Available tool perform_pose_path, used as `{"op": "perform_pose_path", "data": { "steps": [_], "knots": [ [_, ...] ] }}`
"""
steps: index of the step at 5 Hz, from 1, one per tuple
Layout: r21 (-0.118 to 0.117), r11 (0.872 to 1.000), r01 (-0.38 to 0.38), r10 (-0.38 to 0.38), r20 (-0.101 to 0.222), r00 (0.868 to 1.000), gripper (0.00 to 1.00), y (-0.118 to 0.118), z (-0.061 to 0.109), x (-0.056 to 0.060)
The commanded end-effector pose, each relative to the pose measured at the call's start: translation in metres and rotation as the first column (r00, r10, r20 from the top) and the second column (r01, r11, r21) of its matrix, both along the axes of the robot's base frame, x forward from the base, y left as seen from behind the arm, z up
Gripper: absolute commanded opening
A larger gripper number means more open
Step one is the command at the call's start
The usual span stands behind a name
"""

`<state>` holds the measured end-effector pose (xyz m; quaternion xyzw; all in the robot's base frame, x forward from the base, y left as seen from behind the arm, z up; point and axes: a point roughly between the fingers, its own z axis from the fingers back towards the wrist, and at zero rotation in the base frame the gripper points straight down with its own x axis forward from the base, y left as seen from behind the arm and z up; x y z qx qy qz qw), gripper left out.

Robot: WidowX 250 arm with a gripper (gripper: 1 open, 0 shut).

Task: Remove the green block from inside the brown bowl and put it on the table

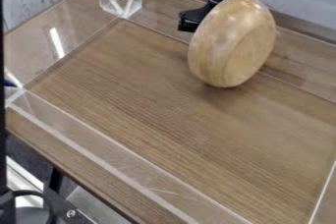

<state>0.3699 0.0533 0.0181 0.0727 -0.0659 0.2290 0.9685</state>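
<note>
Table edges: from my remote seat I see the table (157,110) ringed by low clear acrylic walls (79,135), one along the near-left side, one along the left and far edge, with a clear corner bracket (121,0) standing at the far-left corner.
Open room: most of the wood-grain top is bare; the whole near and left stretch lies free between the walls, and only the far-right part is taken up.
Brown bowl: the brown bowl (233,41) is tipped up on its side at the far right of the table, its rounded underside turned toward my camera, so I cannot see into it.
Bowl clearance: its lower edge rests on the tabletop, well apart from the left wall and near the far edge.
Green block: I cannot see the green block anywhere; the bowl's inside faces away from me, so I cannot tell whether it is there.
Gripper: the gripper (197,17) comes down steeply at the bowl's far-left rim, dark and largely hidden by the bowl.
Jaws: I cannot tell from my view how wide they stand; they look pinched on or right against the bowl's rim, but the contact itself is hidden.
</note>
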Motion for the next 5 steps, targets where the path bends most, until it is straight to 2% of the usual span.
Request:
{"op": "perform_pose_path", "data": {
  "steps": [1,2,4,5],
  "knots": [
    [-0.002,1.000,-0.011,0.011,-0.053,0.999,0.00,0.008,-0.014,-0.016],
    [-0.002,1.000,-0.013,0.013,-0.051,0.999,0.00,0.012,-0.012,-0.017],
    [0.089,0.995,-0.039,0.042,-0.040,0.998,0.00,0.038,-0.012,-0.025],
    [0.111,0.990,-0.083,0.086,-0.024,0.996,0.00,0.048,-0.003,-0.029]
  ]
}}
